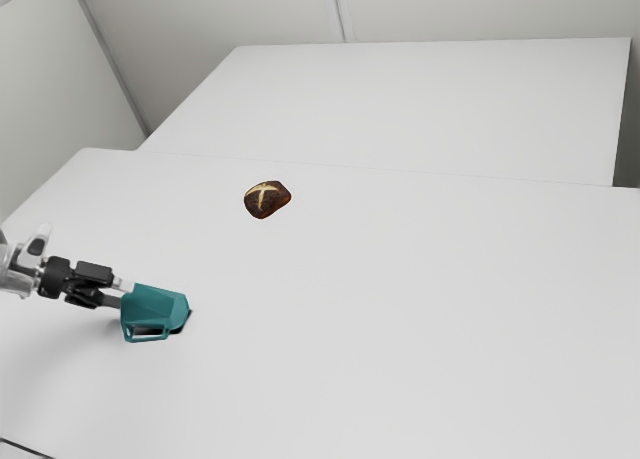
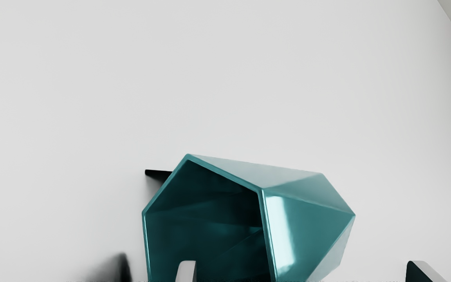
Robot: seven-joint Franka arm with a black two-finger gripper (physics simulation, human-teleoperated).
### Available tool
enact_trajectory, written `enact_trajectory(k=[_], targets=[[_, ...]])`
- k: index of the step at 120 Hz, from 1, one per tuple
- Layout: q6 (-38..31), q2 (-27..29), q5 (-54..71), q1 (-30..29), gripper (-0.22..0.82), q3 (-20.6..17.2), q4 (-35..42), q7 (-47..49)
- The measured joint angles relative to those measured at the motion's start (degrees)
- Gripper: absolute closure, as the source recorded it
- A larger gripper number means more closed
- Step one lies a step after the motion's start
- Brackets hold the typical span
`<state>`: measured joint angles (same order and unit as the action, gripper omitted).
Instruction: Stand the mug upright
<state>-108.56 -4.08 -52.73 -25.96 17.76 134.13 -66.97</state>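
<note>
Mug (image 1: 158,307) is on its side on the table (image 1: 400,329), mouth facing the gripper (image 1: 119,293); fingers (image 2: 186,272) wide apart, one by the mouth, the other outside the wall, nothing gripped. Prob. the grab step: next, close on the wall, lift a bit, turn mouth up w/ care.

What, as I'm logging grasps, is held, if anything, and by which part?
Nothing: the gripper is open, one finger at the mouth of the mug, the other clear of its side.
</note>
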Motion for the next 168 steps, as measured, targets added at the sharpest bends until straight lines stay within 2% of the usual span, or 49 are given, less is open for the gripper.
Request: enact_trajectory(k=[94, 103, 155, 168], targets=[[2.8, -1.6, -0.8, 2.3, 0.04, -0.1, 0.0, 1.7], [3.0, -1.6, -0.9, 2.3, 0.10, -0.2, 0.0, 1.6], [3.5, -1.1, -1.0, 2.4, 0.60, -0.4, 0.0, 1.2], [3.4, -0.8, -1.0, 2.6, 0.68, -0.5, 0.0, 1.1]])
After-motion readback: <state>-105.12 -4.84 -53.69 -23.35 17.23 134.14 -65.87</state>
